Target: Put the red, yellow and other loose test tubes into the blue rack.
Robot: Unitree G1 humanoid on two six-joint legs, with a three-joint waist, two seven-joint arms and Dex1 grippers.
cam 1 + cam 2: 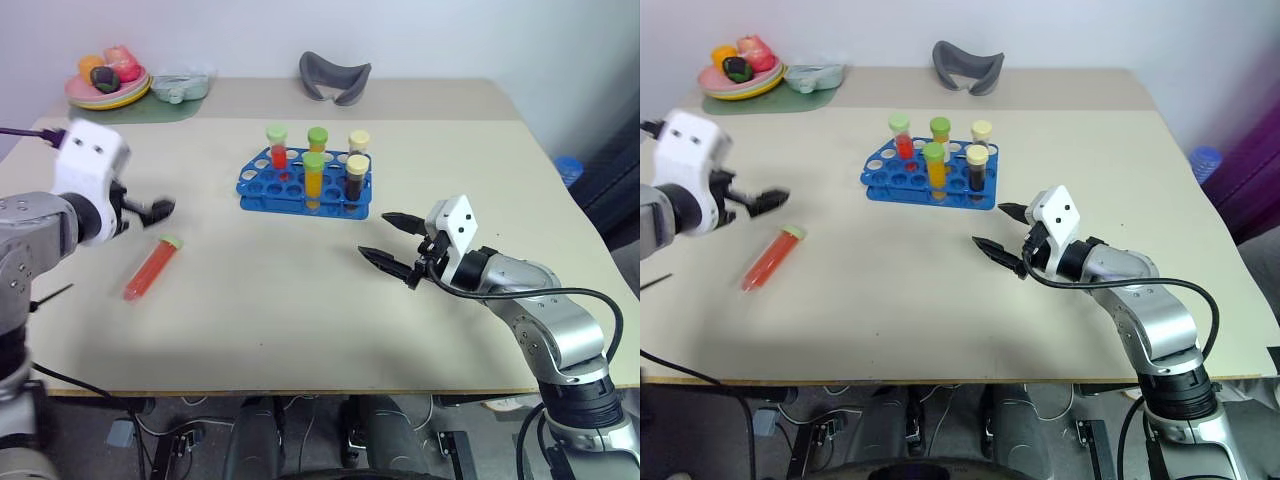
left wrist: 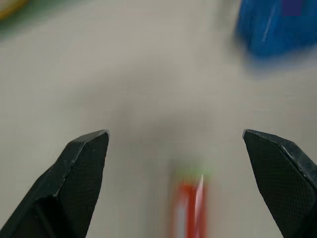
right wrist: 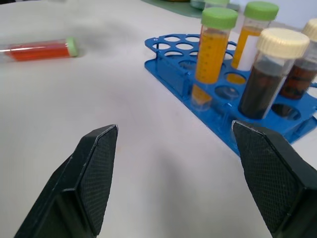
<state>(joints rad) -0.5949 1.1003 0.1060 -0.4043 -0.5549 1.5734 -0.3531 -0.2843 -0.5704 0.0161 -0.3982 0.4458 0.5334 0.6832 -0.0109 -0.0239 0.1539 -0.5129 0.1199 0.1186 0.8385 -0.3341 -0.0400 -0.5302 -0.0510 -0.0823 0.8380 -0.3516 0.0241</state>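
Observation:
The blue rack (image 1: pixel 303 185) stands mid-table and holds several upright tubes: a red one with a green cap (image 1: pixel 277 146), two orange ones with green caps (image 1: pixel 313 178), and two dark ones with cream caps (image 1: pixel 356 176). One loose red tube with a green cap (image 1: pixel 151 267) lies flat on the table at the left. My left gripper (image 1: pixel 150 211) hovers open just above and behind that tube's cap end, with nothing between its fingers. My right gripper (image 1: pixel 393 240) stands open and empty in front of the rack's right end.
A plate of toy fruit (image 1: pixel 107 80) and a pale green container (image 1: pixel 181 84) sit on a green mat at the far left corner. A grey curved object (image 1: pixel 334 77) lies at the back centre. The table's front edge (image 1: pixel 330 388) runs near me.

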